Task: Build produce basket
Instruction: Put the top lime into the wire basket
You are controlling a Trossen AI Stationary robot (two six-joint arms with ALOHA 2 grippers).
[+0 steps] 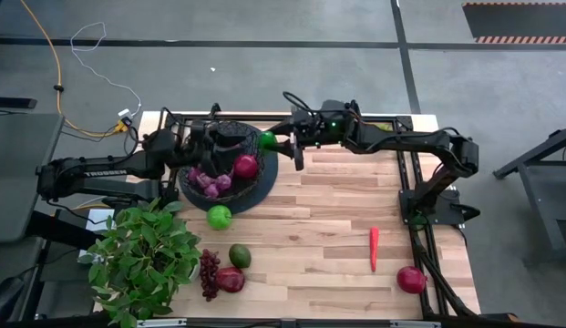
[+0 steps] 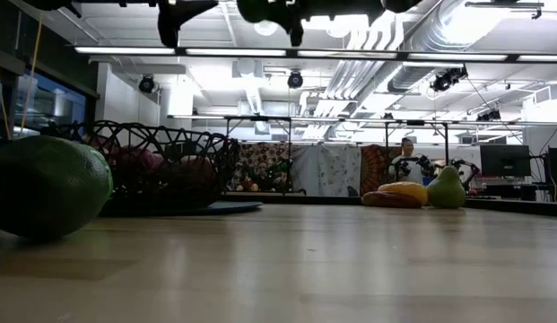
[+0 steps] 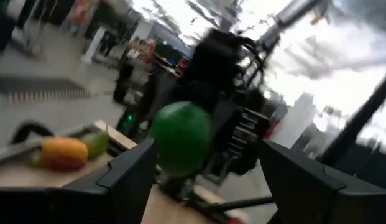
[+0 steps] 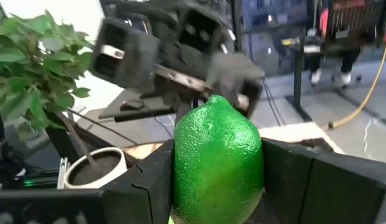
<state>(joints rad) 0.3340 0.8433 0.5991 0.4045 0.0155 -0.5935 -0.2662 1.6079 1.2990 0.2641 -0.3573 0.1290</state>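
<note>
The basket (image 1: 230, 178), a round, shallow bowl of black wire mesh, sits at the table's (image 1: 328, 228) far left on a dark mat; we see purple bulbs (image 1: 210, 182) and a red pomegranate (image 1: 245, 166) inside. Above its right rim our right gripper (image 1: 275, 142) clamps a glossy, pebbled green lime (image 4: 217, 163). Our left gripper (image 1: 230, 137) hangs opposite, fingers apart and empty.
</note>
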